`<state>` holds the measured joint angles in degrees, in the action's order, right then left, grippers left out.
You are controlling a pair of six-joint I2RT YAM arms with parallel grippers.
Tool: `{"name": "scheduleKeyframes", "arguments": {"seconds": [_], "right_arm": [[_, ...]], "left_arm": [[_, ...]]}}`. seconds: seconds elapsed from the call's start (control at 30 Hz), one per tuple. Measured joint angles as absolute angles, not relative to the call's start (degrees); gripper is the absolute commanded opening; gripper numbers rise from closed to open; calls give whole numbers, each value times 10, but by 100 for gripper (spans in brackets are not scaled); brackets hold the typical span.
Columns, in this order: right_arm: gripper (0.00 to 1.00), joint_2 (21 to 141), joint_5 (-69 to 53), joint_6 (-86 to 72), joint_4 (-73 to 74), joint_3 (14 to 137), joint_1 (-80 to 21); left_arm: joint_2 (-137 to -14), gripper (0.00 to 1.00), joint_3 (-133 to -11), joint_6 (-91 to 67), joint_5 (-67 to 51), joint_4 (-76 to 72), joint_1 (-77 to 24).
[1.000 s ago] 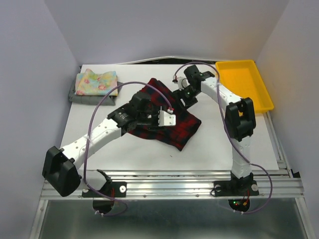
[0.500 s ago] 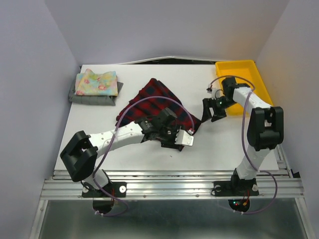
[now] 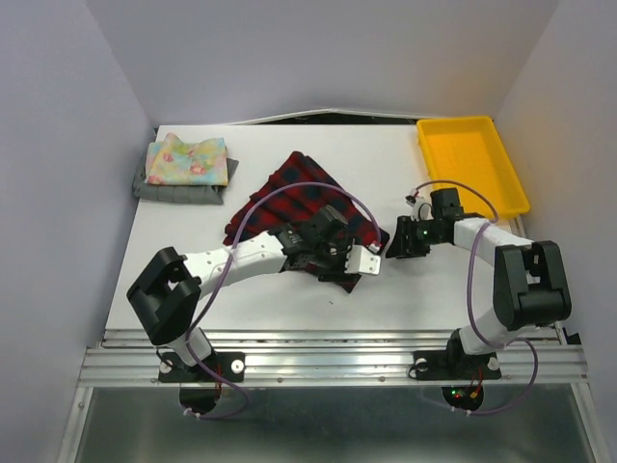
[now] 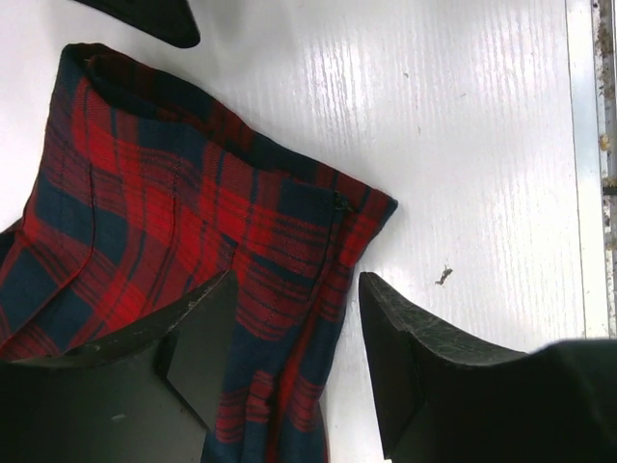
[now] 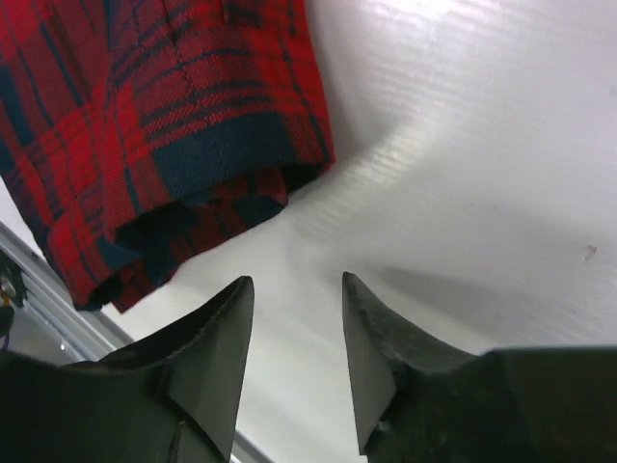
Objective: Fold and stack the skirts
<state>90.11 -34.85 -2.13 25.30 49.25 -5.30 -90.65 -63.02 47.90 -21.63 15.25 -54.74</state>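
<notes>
L gripper (image 4: 294, 381): plaid skirt (image 4: 193, 222) fills the gap btw its spread fingers & blocks ahead; bare table (image 4: 482, 145) beside outer finger. R gripper (image 5: 294, 289): fingers apart, bare table btw & ahead-right, skirt hem close ahead-left.

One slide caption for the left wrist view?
Open left tool over an edge of the plaid skirt on the white table.

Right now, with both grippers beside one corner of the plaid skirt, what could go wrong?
The open left gripper straddles the hem of the red-and-dark plaid cloth skirt, one finger over the bare white table; closing may pinch only one layer.
The open right gripper hovers over table beside that corner, so it could close on nothing.
Both grippers crowd one corner and might collide.
</notes>
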Motion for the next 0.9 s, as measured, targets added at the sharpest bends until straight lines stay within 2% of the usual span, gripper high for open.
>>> {"name": "scheduleKeyframes", "arguments": {"seconds": [0.07, 0.1, 0.17, 0.23, 0.3, 0.37, 0.5, 0.9], "right_arm": [[31, 889, -349, -58, 206, 466, -53], [23, 886, -350, -83, 179, 453, -53], [19, 881, -356, -126, 124, 430, -53], [19, 880, -363, -174, 75, 410, -53], [23, 878, -366, -218, 21, 385, -53], [34, 878, -366, -242, -1, 373, -53], [50, 880, -368, -274, -34, 367, -53], [51, 903, -319, -282, -74, 366, -53]], "left_arm": [[-908, 62, -631, 469, -216, 148, -547], [-908, 62, -631, 464, -216, 147, -546], [-908, 62, -632, 454, -216, 142, -542], [-908, 62, -632, 448, -215, 140, -538], [-908, 63, -632, 445, -211, 136, -535], [-908, 63, -632, 446, -207, 135, -532], [-908, 63, -632, 449, -204, 135, -531], [-923, 63, -654, 458, -203, 137, -531]]}}
